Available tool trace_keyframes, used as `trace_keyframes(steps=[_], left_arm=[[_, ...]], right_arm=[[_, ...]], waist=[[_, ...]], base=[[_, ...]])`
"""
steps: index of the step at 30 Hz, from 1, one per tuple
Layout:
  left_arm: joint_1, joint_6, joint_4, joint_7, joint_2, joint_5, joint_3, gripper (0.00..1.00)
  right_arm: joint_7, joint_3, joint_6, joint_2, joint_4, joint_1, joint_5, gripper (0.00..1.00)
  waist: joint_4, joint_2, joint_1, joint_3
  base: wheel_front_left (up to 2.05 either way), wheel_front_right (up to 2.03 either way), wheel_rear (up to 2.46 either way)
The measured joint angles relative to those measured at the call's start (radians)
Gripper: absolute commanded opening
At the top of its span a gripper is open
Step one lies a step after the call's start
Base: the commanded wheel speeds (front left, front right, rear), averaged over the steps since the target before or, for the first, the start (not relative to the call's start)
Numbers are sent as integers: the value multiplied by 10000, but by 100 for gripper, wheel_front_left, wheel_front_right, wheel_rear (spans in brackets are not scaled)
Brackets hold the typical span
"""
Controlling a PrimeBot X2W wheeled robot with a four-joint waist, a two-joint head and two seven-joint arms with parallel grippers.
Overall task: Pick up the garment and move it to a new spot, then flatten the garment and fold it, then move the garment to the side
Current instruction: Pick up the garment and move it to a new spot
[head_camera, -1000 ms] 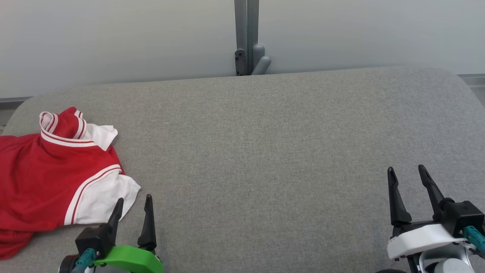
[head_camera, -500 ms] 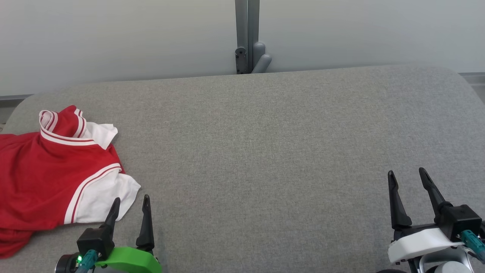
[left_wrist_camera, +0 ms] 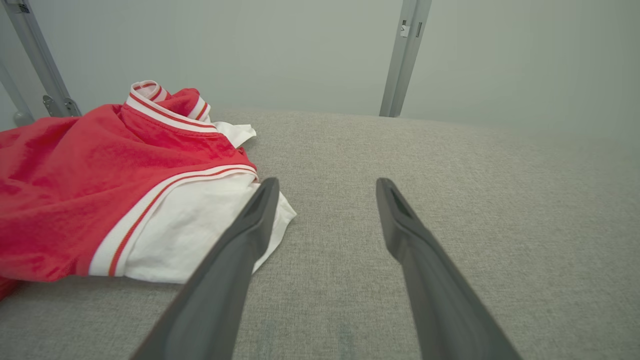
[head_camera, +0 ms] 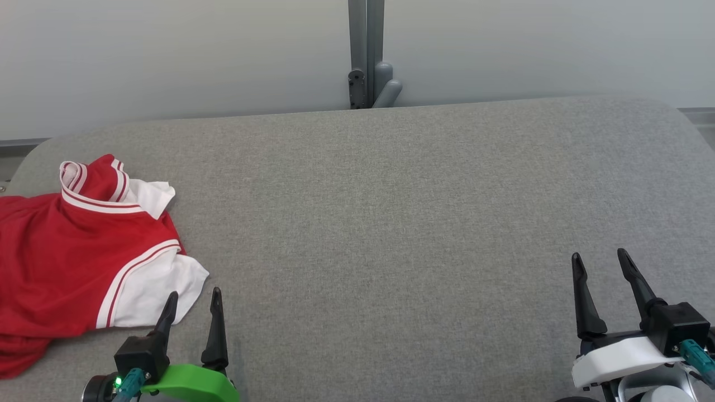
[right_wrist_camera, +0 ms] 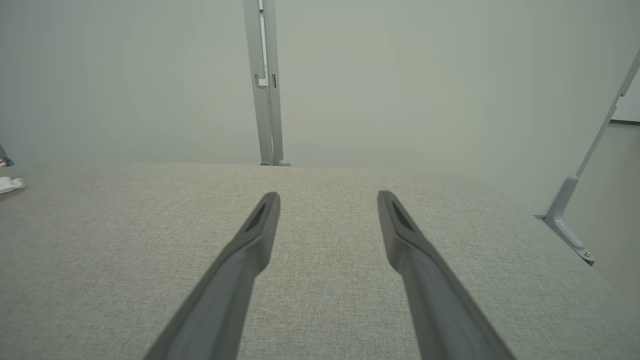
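A red garment [head_camera: 61, 262] with white sleeves and red-and-white striped trim lies crumpled at the left end of the grey fabric table [head_camera: 391, 223], partly cut off by the head view's left edge. My left gripper [head_camera: 194, 295] stands open just in front of its white sleeve [head_camera: 151, 293], nothing between the fingers. In the left wrist view the garment [left_wrist_camera: 95, 185] lies ahead to the left, and the left finger [left_wrist_camera: 250, 225] overlaps the sleeve's corner [left_wrist_camera: 200, 240]. My right gripper [head_camera: 599, 258] is open over bare fabric at the lower right, and its wrist view shows the same open gripper [right_wrist_camera: 327, 196].
A grey metal post [head_camera: 366, 53] with a bracket stands behind the table's far edge against a pale wall. Another angled grey bracket [right_wrist_camera: 570, 220] sits off the table's right side. The table's corners are rounded.
Only the camera has shifted a little. Both grippers stay open at the near edge and the garment has not moved.
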Motion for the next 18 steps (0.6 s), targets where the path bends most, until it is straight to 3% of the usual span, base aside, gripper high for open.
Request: trace_keyframes(steps=[8,18], left_arm=[[-104,10,65,-2,-2,2,-138,100],[63,21,107,-2,0,77,111,100]], right_arm=[[0,-10,0,0,-8,179,6,100],[-2,393,2,23,4,84,38,100]], waist=[[493,0,0,-46],[2118,0,0,-204]], base=[[0,0,0],[0,0,0]])
